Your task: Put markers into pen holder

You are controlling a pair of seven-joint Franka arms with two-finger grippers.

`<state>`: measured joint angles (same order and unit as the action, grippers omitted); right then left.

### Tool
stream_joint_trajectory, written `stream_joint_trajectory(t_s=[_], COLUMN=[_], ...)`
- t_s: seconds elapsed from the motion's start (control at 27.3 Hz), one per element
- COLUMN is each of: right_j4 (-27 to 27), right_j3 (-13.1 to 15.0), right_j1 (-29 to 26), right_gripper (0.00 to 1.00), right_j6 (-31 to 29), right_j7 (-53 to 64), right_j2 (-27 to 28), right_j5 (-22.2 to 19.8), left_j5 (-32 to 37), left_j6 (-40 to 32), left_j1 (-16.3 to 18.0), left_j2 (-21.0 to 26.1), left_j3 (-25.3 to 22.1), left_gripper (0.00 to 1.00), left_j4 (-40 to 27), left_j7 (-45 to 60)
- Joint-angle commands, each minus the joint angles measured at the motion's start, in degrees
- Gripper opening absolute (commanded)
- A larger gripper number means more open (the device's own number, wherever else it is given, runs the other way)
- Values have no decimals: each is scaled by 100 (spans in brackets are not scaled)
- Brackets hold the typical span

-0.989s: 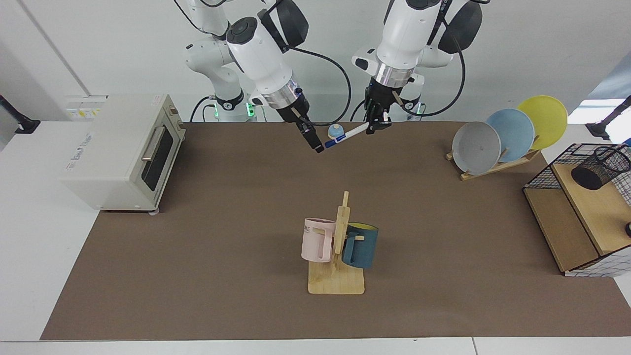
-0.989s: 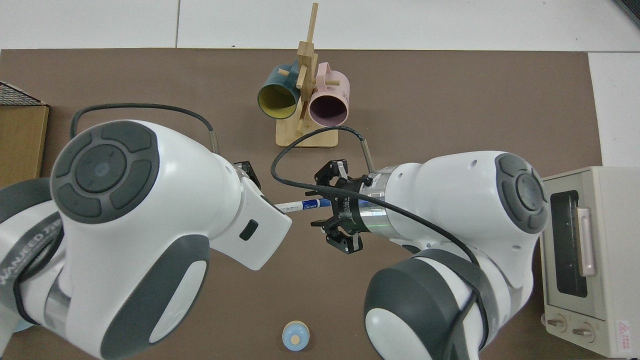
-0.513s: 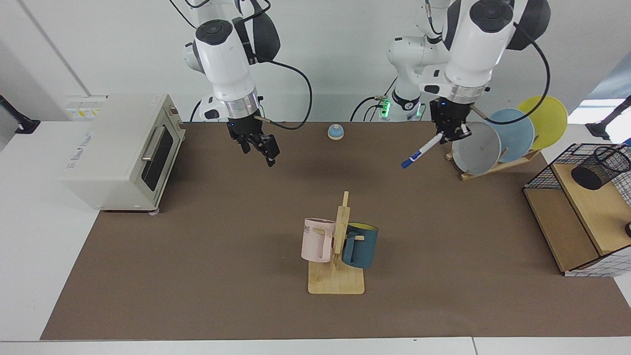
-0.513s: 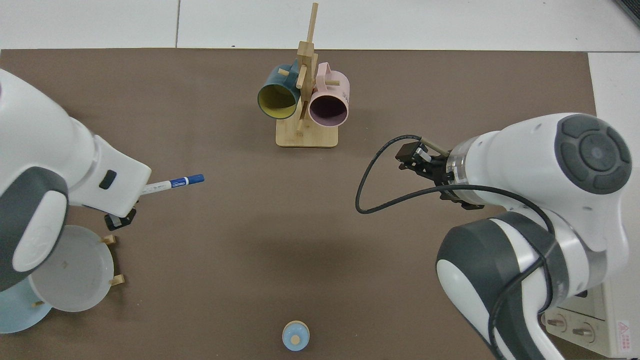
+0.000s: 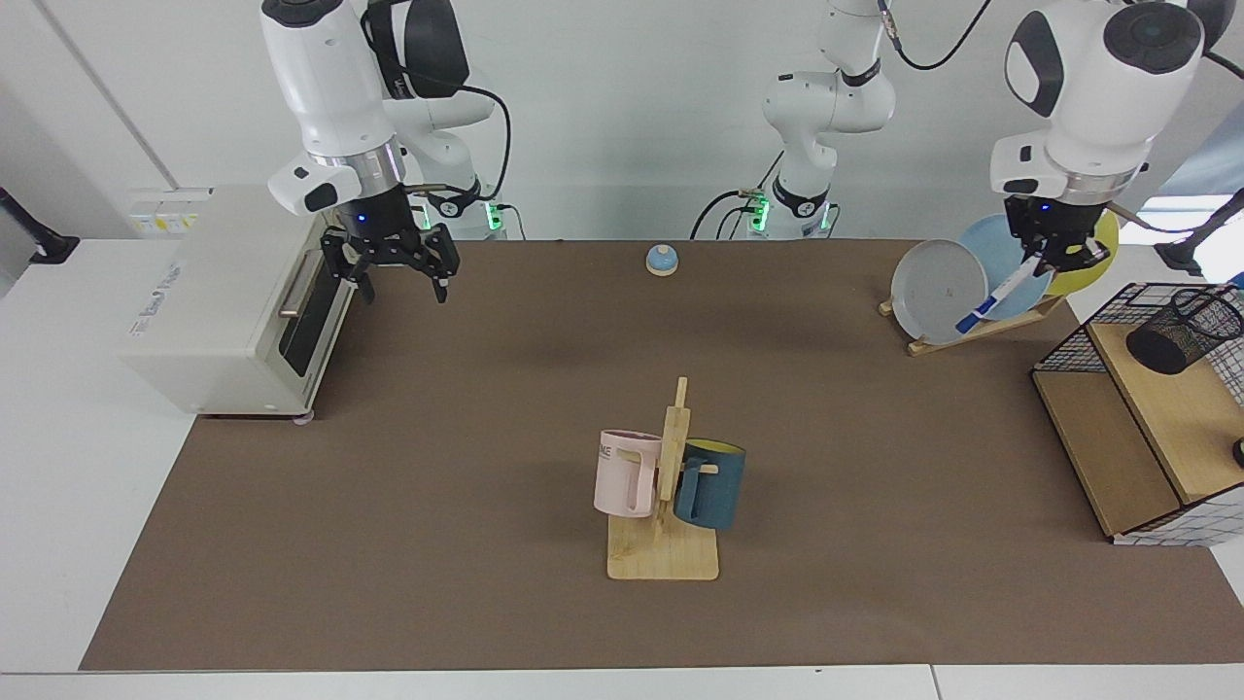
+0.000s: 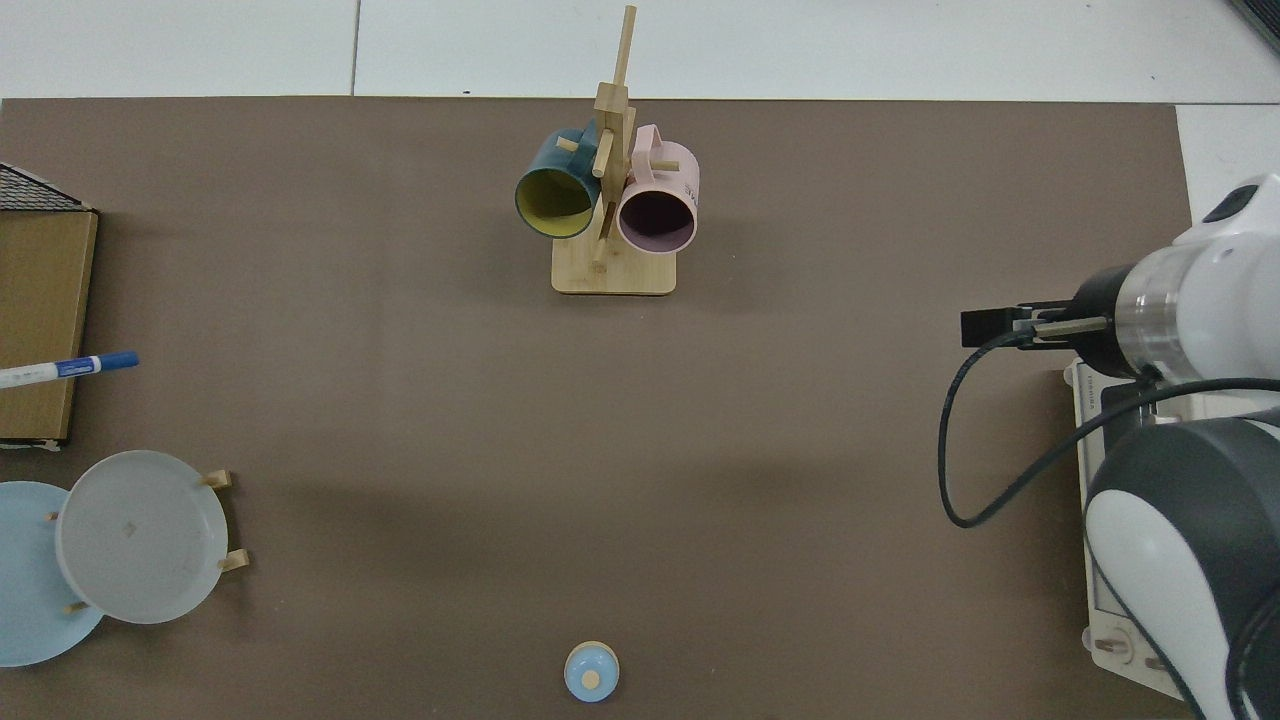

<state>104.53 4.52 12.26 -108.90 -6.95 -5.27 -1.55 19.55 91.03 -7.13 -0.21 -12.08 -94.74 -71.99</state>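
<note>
Facing view: left gripper (image 5: 1054, 261) aloft before plate rack (image 5: 972, 326), jaws clamped on marker (image 5: 993, 297), blue cap slanting down. Pen holder (image 5: 1181, 331) lies tilted on wire basket's shelf (image 5: 1166, 408), well apart. Right gripper (image 5: 392, 267) hangs beside toaster oven (image 5: 233, 292), jaws spread wide, empty.

Top view: marker (image 6: 65, 368) juts in at frame edge over wooden shelf (image 6: 40, 320); mug stand (image 6: 612, 265) mid-surface.

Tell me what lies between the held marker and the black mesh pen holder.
In the facing view, only the basket's wire rim lies between marker and pen holder.

"ME" on pink mug (image 5: 622, 473)
</note>
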Motion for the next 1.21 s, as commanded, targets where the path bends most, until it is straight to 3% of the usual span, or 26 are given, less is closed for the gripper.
stream_joint_trajectory(t_s=[0.0, 0.15, 0.33, 0.66, 0.81, 1.17], right_j4=[-240, -670, -644, -662, -662, -636], right_j3=[-30, -21, -4, 199, 251, 243], right_j1=[-136, -206, -215, -312, -320, -382], right_gripper=[100, 100, 100, 100, 100, 100], right_j6=[807, 1397, 1416, 1609, 1618, 1557], right_j7=[563, 712, 721, 800, 774, 748], right_j2=[9, 0, -70, -114, -123, -220], right_j5=[-232, -153, -91, -74, 251, 251], left_j5=[487, 1059, 1727, 2307, 2693, 3108], left_j6=[362, 512, 704, 1575, 1734, 1189], left_j1=[-25, -7, 142, 265, 274, 221], left_j2=[91, 433, 751, 821, 874, 1129], left_j3=[-610, -734, -857, -1393, -1464, -1429], left_gripper=[0, 0, 0, 0, 0, 0], left_j4=[148, 666, 1159, 1177, 1169, 1090], left_j7=[-815, -1422, -1853, -2486, -2548, -2504])
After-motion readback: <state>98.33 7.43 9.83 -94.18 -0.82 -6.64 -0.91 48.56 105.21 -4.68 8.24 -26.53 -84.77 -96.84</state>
